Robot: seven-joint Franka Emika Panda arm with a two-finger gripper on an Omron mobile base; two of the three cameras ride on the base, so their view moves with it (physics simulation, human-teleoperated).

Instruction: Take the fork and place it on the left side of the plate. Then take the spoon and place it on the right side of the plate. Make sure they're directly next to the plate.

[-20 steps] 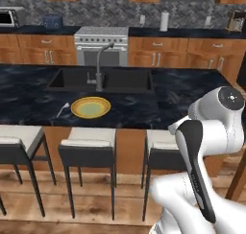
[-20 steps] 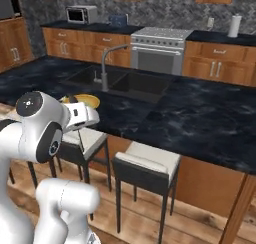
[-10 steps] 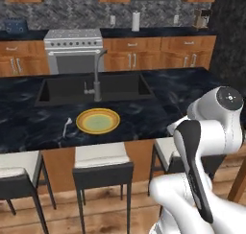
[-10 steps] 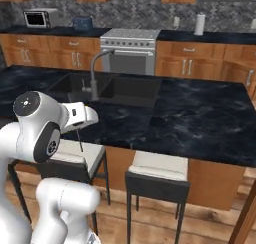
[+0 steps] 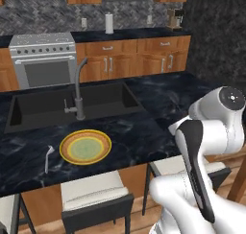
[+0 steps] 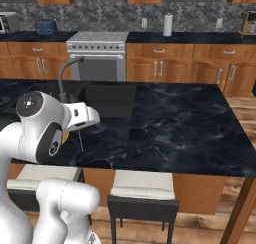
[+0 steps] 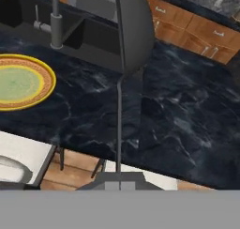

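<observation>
Hand view: spoon [image 7: 123,73] upright, bowl up.

Domestic kitchen: steel oven range [image 5: 43,55], wooden cabinets [image 5: 134,58], sink [image 5: 72,106] with faucet [image 5: 79,91] set in a dark marble counter [image 6: 175,128], stools [image 5: 93,199] beneath.

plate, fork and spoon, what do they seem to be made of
Plate: probably glazed ceramic, possibly plastic. It has smooth, even bands of yellow, orange and pale green.
Fork: probably metal, being pale silver-white and very thin against the dark counter.
Spoon: likely metal too, with a slim rigid handle. It looks dull dark grey up close, so its finish is hard to judge.
</observation>
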